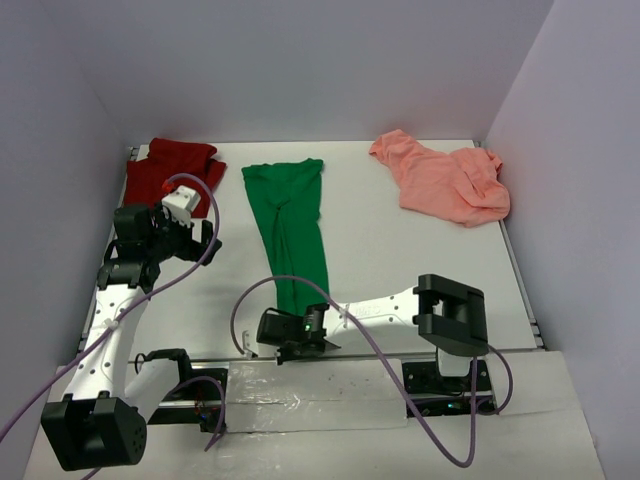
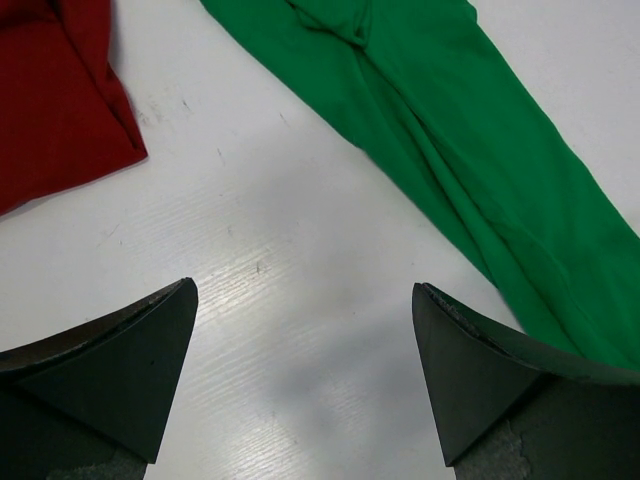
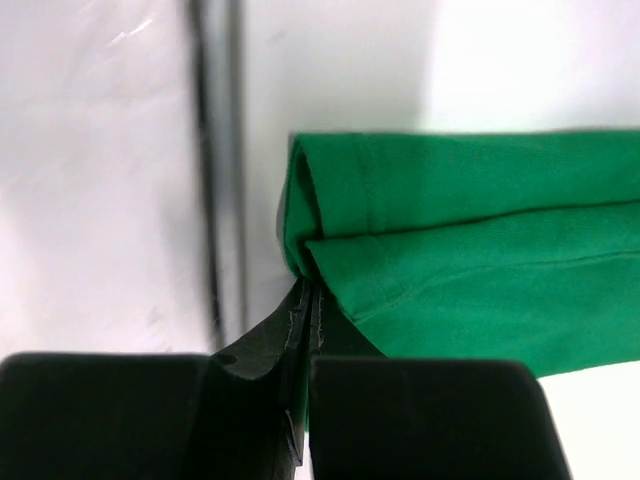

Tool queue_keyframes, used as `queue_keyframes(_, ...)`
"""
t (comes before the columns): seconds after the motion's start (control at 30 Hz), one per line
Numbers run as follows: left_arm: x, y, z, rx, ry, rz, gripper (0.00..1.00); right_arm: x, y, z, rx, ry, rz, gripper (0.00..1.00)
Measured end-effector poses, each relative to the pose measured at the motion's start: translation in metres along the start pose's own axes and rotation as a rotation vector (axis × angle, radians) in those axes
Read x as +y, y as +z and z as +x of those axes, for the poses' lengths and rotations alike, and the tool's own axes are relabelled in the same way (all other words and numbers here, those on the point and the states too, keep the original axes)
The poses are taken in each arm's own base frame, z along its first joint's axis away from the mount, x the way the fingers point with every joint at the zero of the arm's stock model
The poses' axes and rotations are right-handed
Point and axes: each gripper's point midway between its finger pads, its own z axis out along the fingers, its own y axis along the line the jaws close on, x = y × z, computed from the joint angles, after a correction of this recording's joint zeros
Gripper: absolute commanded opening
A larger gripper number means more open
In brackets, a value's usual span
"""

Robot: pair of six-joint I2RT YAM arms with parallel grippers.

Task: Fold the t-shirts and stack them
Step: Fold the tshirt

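Jaws of my right gripper pinch the green t-shirt at its hem, while my left gripper gapes wide over the table.

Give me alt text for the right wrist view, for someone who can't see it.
The right gripper, shut, pinches the hem corner of a green t-shirt lying bunched lengthwise on a white table.

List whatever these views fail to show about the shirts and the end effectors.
- Right wrist view: the right end effector is shut at the green t-shirt hem; its own fingers hide whether cloth is pinched.
- Top view: the left arm covers part of the dark red t-shirt; the left wrist view crops it.
- Salmon pink t-shirt: crumpled, folds hide its layout; absent from both wrist views.
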Motion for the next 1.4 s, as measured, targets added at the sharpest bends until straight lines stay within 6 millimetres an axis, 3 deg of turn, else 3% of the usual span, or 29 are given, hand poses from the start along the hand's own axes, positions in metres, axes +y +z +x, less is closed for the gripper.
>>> queue_keyframes(0.13, -0.002, 0.0, 0.001, 0.003, -0.002, 0.008, 0.97, 0.006, -0.009, 0.003, 0.002, -0.012, -0.003, 0.0)
queue_keyframes(0.3, -0.002, 0.0, 0.002, 0.007, -0.005, 0.011, 0.97, -0.013, -0.011, 0.002, 0.002, -0.005, 0.044, 0.0)
queue_keyframes(0.5, -0.002, 0.0, 0.002, 0.008, -0.005, 0.012, 0.97, -0.073, -0.022, -0.014, -0.045, 0.054, 0.176, 0.0)
queue_keyframes(0.77, -0.002, 0.004, 0.007, 0.027, -0.016, 0.021, 0.97, -0.192, -0.053, -0.022, -0.13, 0.221, 0.41, 0.0)
queue_keyframes(0.9, -0.003, 0.005, 0.008, 0.03, -0.017, 0.025, 0.97, -0.236, -0.065, -0.018, -0.152, 0.282, 0.499, 0.0)
queue_keyframes(1.07, -0.003, 0.006, 0.01, 0.038, -0.022, 0.03, 0.97, -0.268, -0.058, -0.016, -0.148, 0.305, 0.546, 0.0)
queue_keyframes(1.4, -0.004, 0.007, 0.01, 0.04, -0.022, 0.037, 0.97, -0.303, -0.03, -0.023, -0.133, 0.296, 0.571, 0.0)
